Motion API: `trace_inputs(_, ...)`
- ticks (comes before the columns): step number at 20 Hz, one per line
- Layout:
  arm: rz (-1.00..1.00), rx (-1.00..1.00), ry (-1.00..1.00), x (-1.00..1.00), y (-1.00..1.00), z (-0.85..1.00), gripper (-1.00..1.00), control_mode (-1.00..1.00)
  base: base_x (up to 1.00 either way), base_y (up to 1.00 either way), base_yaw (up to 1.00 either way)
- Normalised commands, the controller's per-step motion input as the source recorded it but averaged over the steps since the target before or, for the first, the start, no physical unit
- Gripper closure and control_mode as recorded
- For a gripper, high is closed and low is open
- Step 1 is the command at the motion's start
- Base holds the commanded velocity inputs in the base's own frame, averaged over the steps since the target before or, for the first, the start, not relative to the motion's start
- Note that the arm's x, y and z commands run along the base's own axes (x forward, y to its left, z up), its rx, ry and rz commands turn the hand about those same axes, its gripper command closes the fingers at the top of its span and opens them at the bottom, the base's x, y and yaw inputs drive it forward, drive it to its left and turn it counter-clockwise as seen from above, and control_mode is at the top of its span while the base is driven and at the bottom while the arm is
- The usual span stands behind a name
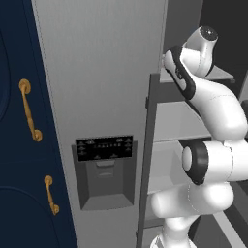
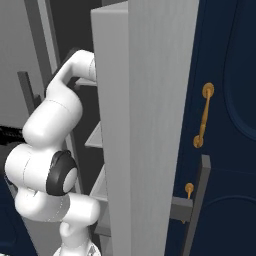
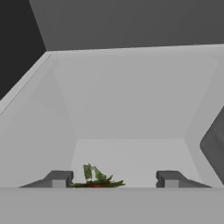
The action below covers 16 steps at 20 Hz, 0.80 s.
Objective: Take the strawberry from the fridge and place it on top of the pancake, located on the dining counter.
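My arm reaches into the open grey fridge, past its door. In the hand view the strawberry lies on a pale grey inner shelf. Just its green leaves and a sliver of red show at the bottom. It sits between the fingertips of my gripper, nearer the left fingertip. The jaws stand apart, with a clear gap to the right fingertip, so the gripper is open around the fruit. The pancake and the dining counter are out of view.
Navy cabinets with gold handles flank the fridge. A black dispenser panel sits in the closed left door. Grey shelves and the compartment's side walls close in around the hand.
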Motion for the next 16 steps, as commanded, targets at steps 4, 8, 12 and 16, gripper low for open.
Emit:
trace_inputs(4, 0.00, 0.00, 0.00, -0.02, 0.00, -0.17, 1.00, -1.00, 0.00, 0.00, 0.00)
trace_inputs(8, 0.00, 0.00, 0.00, -0.22, 0.04, -0.23, 1.00, -1.00, 0.00, 0.00, 0.00)
trace_inputs(12, 0.00, 0.00, -0.01, -0.61, 0.04, -0.03, 1.00, -1.00, 0.00, 0.00, 0.00)
trace_inputs(16, 0.00, -0.01, -0.05, -0.99, 0.20, 0.00, 1.00, -1.00, 0.00, 0.00, 0.00)
